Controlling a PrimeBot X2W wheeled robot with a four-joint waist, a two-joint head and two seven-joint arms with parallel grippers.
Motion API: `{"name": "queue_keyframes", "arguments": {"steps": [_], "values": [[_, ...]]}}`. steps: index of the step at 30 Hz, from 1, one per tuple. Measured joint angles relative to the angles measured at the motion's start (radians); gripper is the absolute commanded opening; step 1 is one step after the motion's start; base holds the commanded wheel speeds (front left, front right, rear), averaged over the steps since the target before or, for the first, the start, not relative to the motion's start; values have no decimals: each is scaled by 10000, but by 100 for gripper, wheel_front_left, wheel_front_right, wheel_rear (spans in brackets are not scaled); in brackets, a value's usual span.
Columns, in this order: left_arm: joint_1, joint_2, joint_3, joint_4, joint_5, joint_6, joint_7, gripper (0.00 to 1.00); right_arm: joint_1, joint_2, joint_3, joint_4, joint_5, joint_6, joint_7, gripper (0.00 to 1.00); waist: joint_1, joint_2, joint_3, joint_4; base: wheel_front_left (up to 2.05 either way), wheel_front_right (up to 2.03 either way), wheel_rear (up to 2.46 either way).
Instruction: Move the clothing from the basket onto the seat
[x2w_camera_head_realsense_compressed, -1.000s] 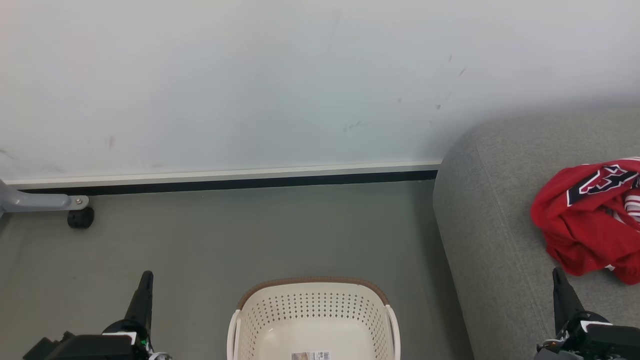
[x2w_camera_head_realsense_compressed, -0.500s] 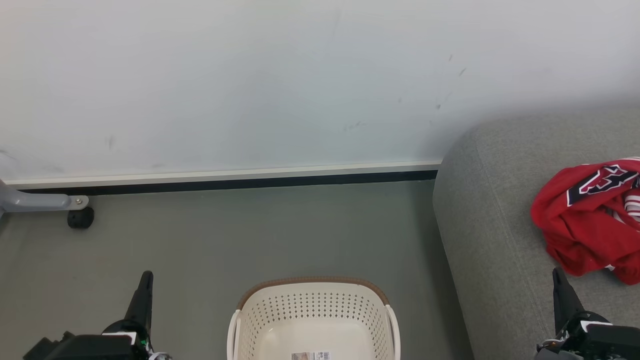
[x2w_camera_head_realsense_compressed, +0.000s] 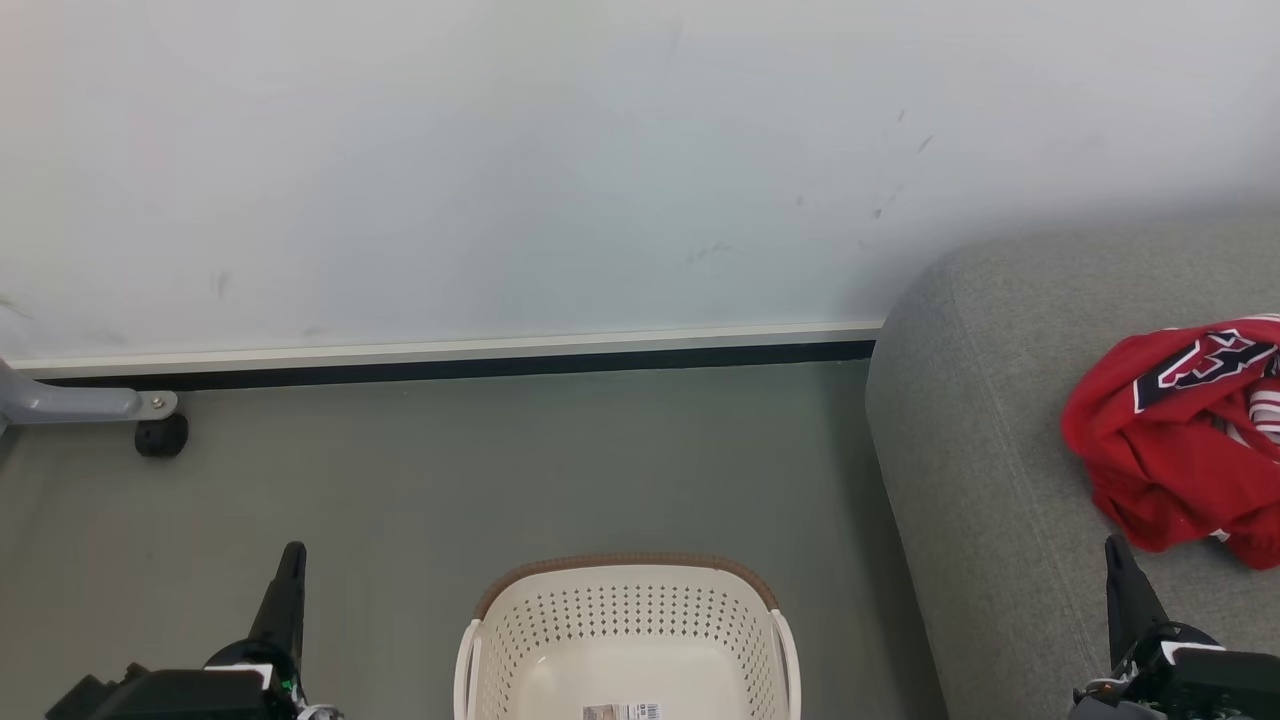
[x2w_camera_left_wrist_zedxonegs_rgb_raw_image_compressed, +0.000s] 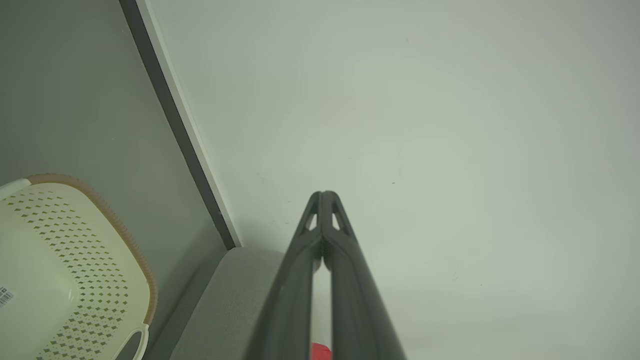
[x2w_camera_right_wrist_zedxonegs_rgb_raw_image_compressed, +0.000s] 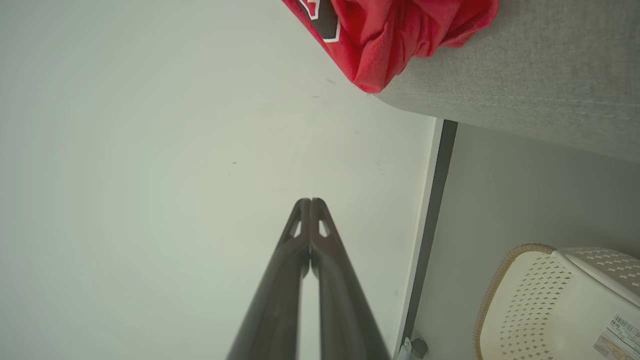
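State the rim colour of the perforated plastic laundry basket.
Brown rim on the cream-white basket; the right wrist view shows it best.

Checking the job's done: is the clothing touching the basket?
Apart. Head view: the clothing lies on the seat, with floor between seat and basket.

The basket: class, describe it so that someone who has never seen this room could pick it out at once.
Below the white wall lies a grey floor, with the grey seat at its right. The basket stands on that floor, left of the seat. It alone is cream plastic, with perforated sides, a brown rim and a barcode sticker on its bottom.
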Motion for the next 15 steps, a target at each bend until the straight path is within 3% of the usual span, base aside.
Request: {"name": "queue_keyframes", "arguments": {"steps": [15], "values": [[-1, -2, 4, 4, 0, 0, 0, 0, 0, 0, 2, 0, 2, 0, 0, 0, 0, 0, 0, 0, 0, 0, 0]]}}
